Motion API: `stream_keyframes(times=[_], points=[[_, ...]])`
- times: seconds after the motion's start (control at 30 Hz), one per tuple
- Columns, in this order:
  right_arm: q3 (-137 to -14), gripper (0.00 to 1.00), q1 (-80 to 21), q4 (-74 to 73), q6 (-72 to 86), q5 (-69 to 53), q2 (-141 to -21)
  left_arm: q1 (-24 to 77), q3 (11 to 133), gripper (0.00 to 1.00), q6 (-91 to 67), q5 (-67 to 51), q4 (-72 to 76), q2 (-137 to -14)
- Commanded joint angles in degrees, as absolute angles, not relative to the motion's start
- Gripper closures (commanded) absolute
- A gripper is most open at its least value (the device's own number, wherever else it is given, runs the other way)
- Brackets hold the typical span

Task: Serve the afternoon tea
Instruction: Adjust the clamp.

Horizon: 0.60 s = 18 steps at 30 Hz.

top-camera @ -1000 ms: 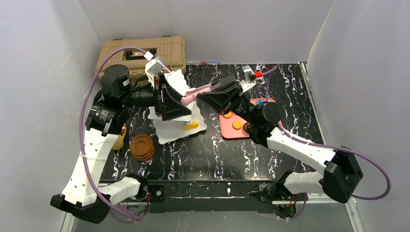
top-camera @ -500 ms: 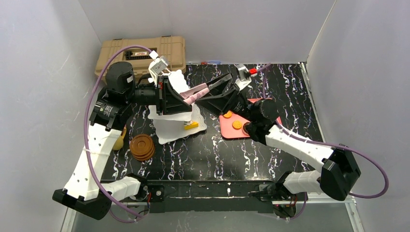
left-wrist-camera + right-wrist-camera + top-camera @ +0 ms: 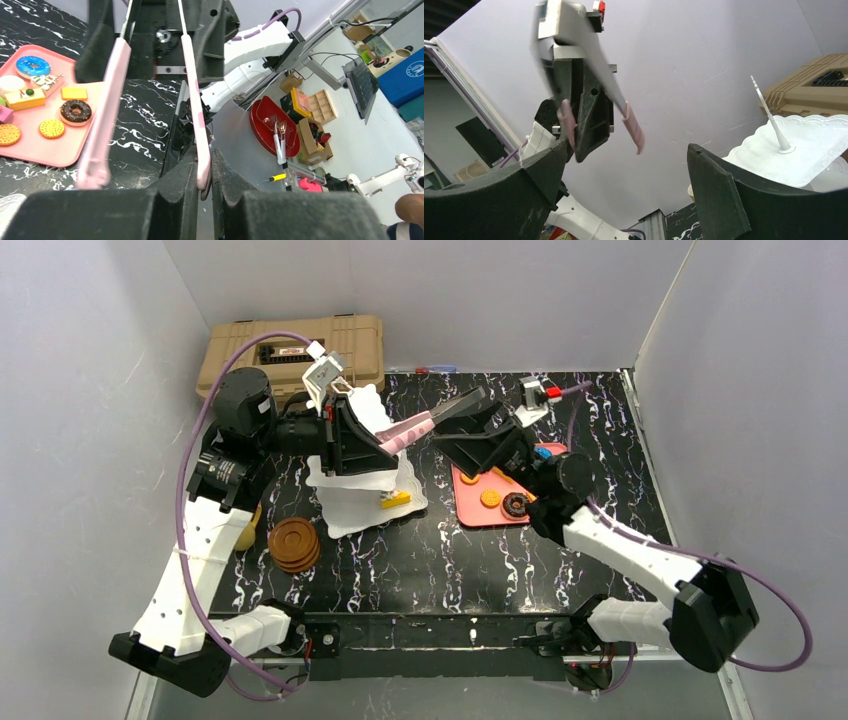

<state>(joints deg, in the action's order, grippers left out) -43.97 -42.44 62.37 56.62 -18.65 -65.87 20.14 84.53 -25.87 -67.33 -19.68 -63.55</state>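
My left gripper hangs above the white tiered stand, shut on one arm of a pair of pink tongs. In the left wrist view that arm is pinched between the fingers while the other arm hangs free. My right gripper stands open just right of the tong tips, holding nothing. Toy pastries lie on the pink tray, among them a chocolate donut. A yellow pastry sits on the stand's bottom plate. Brown saucers are stacked at the left.
A tan ribbed case stands at the back left behind the stand. A yellow cup peeks out beside my left arm. The stand's spike top rises close to my left gripper.
My right gripper has opened, let go of the pink tongs and drawn back to the right. My left gripper has shut on the tongs and holds them alone.
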Motion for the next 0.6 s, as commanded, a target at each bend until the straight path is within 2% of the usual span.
stream_keyframes(times=[0.0,0.43,0.57], points=[[-50.77,0.02,-42.18,71.83,60.8,-20.42,-71.77,19.96,83.8,1.0,-27.15,-70.4,-17.51,-61.88],[-54.18,0.01,-42.25,85.44,68.79,-26.91,-78.57,19.98,83.84,1.0,-27.21,-69.57,-17.48,-62.08],[-50.61,0.02,-42.25,82.85,67.57,-27.14,-77.35,19.96,84.0,1.0,-29.98,-69.62,-14.94,-62.02]])
